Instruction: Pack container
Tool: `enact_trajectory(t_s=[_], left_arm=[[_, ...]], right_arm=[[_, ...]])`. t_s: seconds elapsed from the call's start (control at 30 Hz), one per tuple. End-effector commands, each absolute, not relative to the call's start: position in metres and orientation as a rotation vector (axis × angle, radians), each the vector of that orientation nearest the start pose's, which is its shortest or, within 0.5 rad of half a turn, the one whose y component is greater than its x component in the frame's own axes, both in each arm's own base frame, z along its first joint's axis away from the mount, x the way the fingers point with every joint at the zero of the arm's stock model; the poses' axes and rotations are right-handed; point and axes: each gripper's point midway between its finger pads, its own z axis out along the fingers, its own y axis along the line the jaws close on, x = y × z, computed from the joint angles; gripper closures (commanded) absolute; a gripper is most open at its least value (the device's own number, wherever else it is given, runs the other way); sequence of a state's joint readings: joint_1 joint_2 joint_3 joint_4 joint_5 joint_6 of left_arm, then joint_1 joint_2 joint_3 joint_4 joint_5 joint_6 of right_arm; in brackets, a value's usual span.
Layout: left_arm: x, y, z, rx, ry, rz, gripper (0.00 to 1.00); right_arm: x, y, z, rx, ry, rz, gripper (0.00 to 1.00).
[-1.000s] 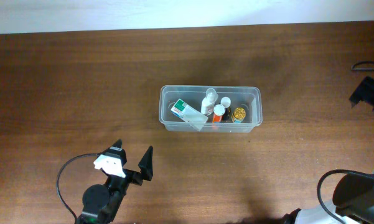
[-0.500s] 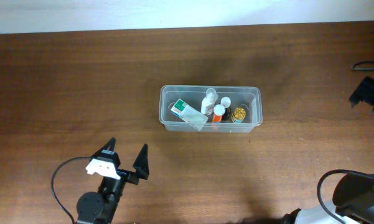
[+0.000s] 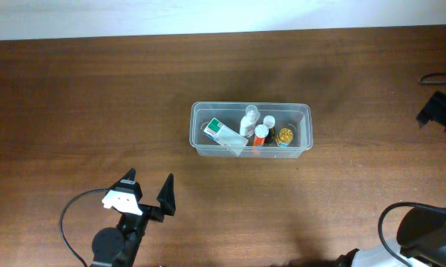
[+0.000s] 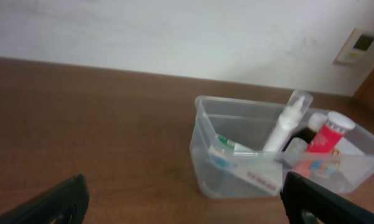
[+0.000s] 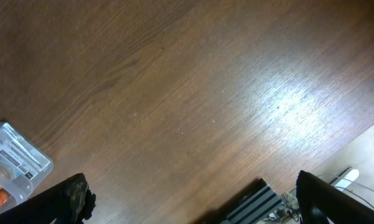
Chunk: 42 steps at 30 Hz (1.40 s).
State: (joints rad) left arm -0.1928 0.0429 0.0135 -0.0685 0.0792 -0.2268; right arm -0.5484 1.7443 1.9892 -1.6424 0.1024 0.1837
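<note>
The clear plastic container [image 3: 198, 111] stands at mid-table. It holds a white-and-green box [image 3: 224, 135], a white bottle [image 3: 249, 121], an orange bottle [image 3: 260, 134] and a gold-lidded jar [image 3: 285, 136]. My left gripper [image 3: 149, 181] is open and empty, well in front of the container and to its left. The left wrist view shows the container [image 4: 202, 163] ahead between the spread fingers [image 4: 183, 194]. My right gripper [image 5: 193, 188] is open and empty, high over bare table at the far right. A corner of the container [image 5: 25, 158] shows at the lower left of that view.
A black cable [image 3: 68, 215] loops beside the left arm, and another lies at the front right [image 3: 386, 219]. A white wall runs behind the table's far edge [image 3: 208, 15]. A black striped unit [image 5: 255, 202] and wires lie below the table edge by the right arm.
My left gripper has drawn back toward the front-left, away from the container, staying open. The container, its contents and the right arm have not moved.
</note>
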Motion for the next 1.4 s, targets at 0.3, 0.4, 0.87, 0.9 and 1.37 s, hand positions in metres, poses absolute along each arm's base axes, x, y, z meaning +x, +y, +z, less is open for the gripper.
enact_trajectory(t_s=[0.3,0.4,0.87,0.9,1.37], left_arm=[[0.238,-0.06,0.16,0.048,1.648,-0.377,0.01],[0.238,-0.061,0.16,0.049,1.648,-0.377,0.0],[0.244,-0.031,0.16,-0.051,1.642,-0.284,0.01],[0.244,-0.03,0.16,-0.056,1.642,-0.28,0.01],[0.244,-0.028,0.16,-0.063,1.641,-0.274,0.0]], right_arm=[[0.274,-0.188,0.247,1.096,2.782,-0.187,0.02],[0.274,-0.188,0.247,1.097,2.781,-0.188,0.02],[0.274,-0.188,0.247,1.097,2.782,-0.188,0.02],[0.274,-0.188,0.247,1.097,2.781,-0.187,0.02],[0.274,-0.188,0.247,1.097,2.782,-0.187,0.01]])
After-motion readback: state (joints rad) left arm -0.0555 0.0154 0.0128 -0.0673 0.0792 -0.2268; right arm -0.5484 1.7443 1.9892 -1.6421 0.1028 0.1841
